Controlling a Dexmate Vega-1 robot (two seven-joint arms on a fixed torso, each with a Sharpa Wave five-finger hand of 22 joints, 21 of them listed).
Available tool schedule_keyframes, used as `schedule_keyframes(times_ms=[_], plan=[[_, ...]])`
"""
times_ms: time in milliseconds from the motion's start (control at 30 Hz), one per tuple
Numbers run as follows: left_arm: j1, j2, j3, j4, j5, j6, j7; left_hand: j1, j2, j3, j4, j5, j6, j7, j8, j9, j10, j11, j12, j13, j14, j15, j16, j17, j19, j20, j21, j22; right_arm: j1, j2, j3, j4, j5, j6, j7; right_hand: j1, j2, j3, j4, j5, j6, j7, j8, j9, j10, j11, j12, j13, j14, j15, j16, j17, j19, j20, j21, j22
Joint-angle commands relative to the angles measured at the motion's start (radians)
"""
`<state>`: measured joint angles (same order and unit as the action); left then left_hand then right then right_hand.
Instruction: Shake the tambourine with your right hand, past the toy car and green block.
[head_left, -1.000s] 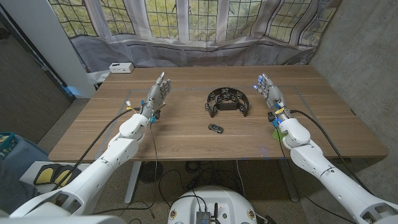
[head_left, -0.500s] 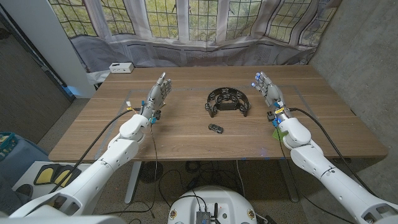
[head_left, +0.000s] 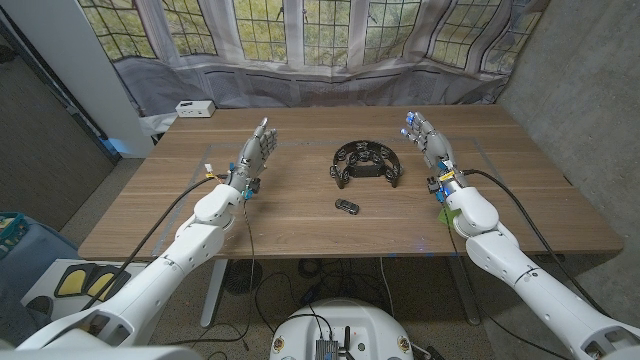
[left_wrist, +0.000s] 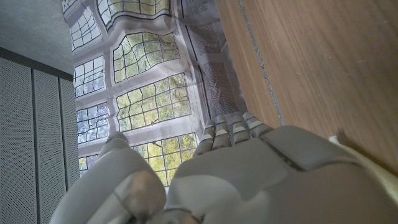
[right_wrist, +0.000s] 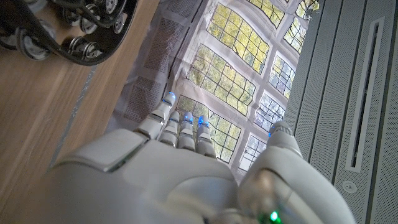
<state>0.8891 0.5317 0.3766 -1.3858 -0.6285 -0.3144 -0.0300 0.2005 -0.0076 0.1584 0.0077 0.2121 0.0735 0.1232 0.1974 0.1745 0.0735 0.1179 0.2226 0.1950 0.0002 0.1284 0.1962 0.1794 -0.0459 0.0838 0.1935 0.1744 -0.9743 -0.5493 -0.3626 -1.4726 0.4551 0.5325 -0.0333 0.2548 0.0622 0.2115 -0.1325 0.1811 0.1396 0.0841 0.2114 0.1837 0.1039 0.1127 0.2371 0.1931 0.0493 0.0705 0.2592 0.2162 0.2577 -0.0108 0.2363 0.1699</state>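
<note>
The tambourine (head_left: 366, 163) lies on the bench (head_left: 300, 215) inward of the empty, open-fingered right hand (head_left: 425, 141) (the nearer one), toy car (head_left: 347, 206) just nearer the robot.

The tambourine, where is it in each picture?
Head view: the tambourine lies mid-table, beyond the toy car.
Left wrist view: not in it.
Right wrist view: its black rim and jingles fill the top left corner.
Shared landmark: the leaded window backdrop.
</note>
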Motion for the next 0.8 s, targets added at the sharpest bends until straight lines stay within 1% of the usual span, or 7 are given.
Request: schedule_keyframes(times_ms=[33, 433, 800], plan=[[-0.018, -0.016, 0.011, 0.029, 0.002, -0.013, -0.016, 0.009, 0.007, 0.006, -0.002, -0.004, 0.007, 0.02, 0.007, 0.003, 0.003, 0.002, 0.008, 0.003, 0.008, 0.003, 0.004, 0.001, 0.005, 0.007, 0.009, 0.005, -0.01, -0.011, -0.002, -0.034, -0.071, -0.001, -0.048, 0.019, 0.002, 0.005, -0.005, 0.0, -0.007, -0.007, -0.001, 0.005, 0.01, 0.002, -0.003, 0.005, 0.007, 0.0, 0.002, 0.004, 0.014, 0.0, -0.002, 0.005], [-0.027, -0.031, 0.014, 0.038, 0.004, -0.022, -0.011, 0.012, 0.01, 0.007, -0.004, -0.005, 0.014, 0.018, 0.007, 0.003, 0.01, 0.002, 0.009, 0.003, 0.012, 0.001, 0.003, 0.001, 0.004, 0.009, 0.008, 0.005, -0.013, -0.03, -0.007, -0.065, -0.098, -0.016, -0.048, 0.031, 0.008, 0.011, -0.009, 0.0, -0.011, -0.012, -0.004, 0.006, 0.013, 0.0, -0.005, 0.005, 0.009, -0.002, 0.0, 0.003, 0.019, 0.001, -0.004, 0.005], [-0.035, -0.022, 0.017, 0.035, 0.011, -0.012, -0.017, 0.015, 0.014, 0.008, -0.007, -0.006, 0.021, 0.019, 0.007, 0.003, 0.014, 0.002, 0.009, 0.002, 0.014, 0.001, 0.002, 0.001, 0.001, 0.01, 0.006, 0.005, -0.024, -0.039, -0.011, -0.103, -0.19, -0.036, -0.11, 0.048, 0.017, 0.02, -0.015, 0.0, -0.003, -0.017, -0.002, 0.006, 0.018, -0.003, -0.007, 0.005, -0.001, -0.004, -0.007, 0.001, 0.01, 0.005, -0.011, 0.005]])
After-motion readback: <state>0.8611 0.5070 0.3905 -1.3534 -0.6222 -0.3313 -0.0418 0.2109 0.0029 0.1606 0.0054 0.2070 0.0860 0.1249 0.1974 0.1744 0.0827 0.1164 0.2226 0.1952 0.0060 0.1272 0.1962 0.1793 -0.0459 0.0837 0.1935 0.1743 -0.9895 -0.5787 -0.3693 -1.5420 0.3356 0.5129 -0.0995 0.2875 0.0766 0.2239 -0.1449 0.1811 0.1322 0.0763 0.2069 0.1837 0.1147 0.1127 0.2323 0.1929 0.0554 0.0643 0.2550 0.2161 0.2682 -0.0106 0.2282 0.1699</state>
